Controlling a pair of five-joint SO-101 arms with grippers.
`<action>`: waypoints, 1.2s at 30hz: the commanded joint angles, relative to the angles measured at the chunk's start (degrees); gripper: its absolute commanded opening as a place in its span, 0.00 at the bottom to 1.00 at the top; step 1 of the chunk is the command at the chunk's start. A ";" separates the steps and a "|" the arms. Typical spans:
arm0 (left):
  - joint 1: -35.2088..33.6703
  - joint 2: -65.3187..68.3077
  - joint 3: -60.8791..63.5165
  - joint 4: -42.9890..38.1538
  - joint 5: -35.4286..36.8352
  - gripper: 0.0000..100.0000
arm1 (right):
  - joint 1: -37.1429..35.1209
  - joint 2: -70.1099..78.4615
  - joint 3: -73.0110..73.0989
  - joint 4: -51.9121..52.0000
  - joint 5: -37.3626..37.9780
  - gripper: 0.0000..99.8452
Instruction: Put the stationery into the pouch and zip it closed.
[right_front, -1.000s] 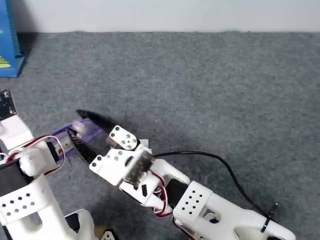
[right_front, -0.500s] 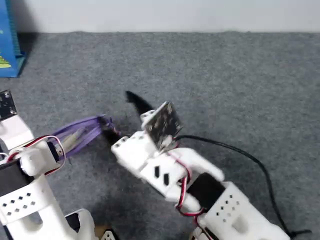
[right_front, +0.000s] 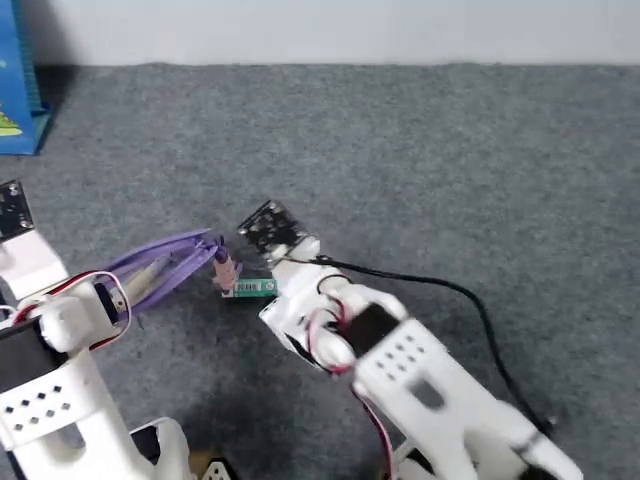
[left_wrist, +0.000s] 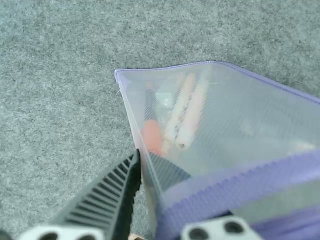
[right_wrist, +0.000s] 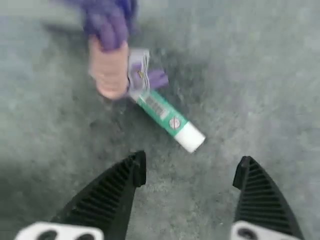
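Pouch (right_front: 160, 262), one, purple and see-through, is held at one end by the left gripper (left_wrist: 145, 164), whose jaws are clamped on its edge. Its other end reaches toward the middle of the grey worktop (right_front: 450, 150). Three items show inside: one orange pen (left_wrist: 150, 132) and two pale sticks (left_wrist: 187, 110). At that far end one pink piece (right_wrist: 107, 70) touches the pouch's purple tip. One green-and-white glue stick (right_wrist: 167, 120) lies on the worktop just beside it. The right gripper (right_wrist: 191, 162) hovers above the glue stick, jaws wide, holding nothing.
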 joint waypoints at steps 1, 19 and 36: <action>0.26 -0.35 -3.03 0.53 0.53 0.01 | 0.40 9.63 -0.62 -6.90 3.78 0.27; 0.26 -0.35 -2.95 0.53 0.53 0.01 | 5.85 37.85 -15.56 -17.19 6.07 0.27; -2.81 -0.35 -3.56 0.18 0.53 0.01 | 10.59 37.93 -16.35 -11.03 6.59 0.02</action>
